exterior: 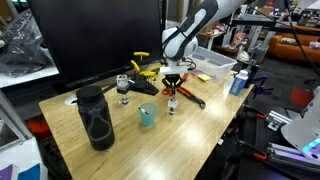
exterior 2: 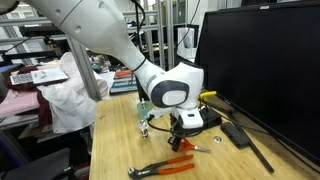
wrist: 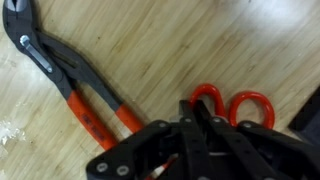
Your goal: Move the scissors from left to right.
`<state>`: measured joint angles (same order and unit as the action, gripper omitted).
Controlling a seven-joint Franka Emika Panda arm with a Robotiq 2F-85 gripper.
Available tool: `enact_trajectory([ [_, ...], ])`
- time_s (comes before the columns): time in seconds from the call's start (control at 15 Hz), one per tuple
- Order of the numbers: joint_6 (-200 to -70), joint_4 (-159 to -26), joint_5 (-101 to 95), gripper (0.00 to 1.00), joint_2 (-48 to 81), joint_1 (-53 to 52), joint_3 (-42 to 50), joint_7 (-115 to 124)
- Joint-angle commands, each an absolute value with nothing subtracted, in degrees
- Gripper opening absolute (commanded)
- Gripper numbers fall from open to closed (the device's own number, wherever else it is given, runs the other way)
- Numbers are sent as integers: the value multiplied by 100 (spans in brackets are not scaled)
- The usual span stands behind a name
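Note:
The scissors (wrist: 232, 104) have red-orange loop handles; their blades stick out to the side of my gripper. In the wrist view my gripper (wrist: 196, 118) has its fingers pressed together just below the loops, shut on the scissors. In both exterior views the gripper (exterior: 174, 78) (exterior 2: 180, 133) points down, low over the wooden table, with the red handles (exterior 2: 184, 144) showing right under it. I cannot tell whether the scissors rest on the table or hang just above it.
Pliers with orange handles (wrist: 75, 85) (exterior: 190, 98) (exterior 2: 160, 168) lie beside the scissors. Nearby stand a small bottle (exterior: 172, 103), a teal cup (exterior: 147, 115), a glass (exterior: 123, 88), a black cylinder (exterior: 95, 118), a yellow-and-black tool (exterior: 140, 72) and a blue can (exterior: 238, 82). A large monitor (exterior: 95, 40) stands behind.

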<state>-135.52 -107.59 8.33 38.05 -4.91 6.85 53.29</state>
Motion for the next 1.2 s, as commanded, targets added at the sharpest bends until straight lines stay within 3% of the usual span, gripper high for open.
enact_trajectory([
  [0.0,-13709,-11282,794,2,3470,-446,864,5418],
  [0.47,-14466,-12153,604,2,2545,-400,953,5034],
  [1.13,-14365,-13407,-346,2,1333,-300,1036,3331],
])
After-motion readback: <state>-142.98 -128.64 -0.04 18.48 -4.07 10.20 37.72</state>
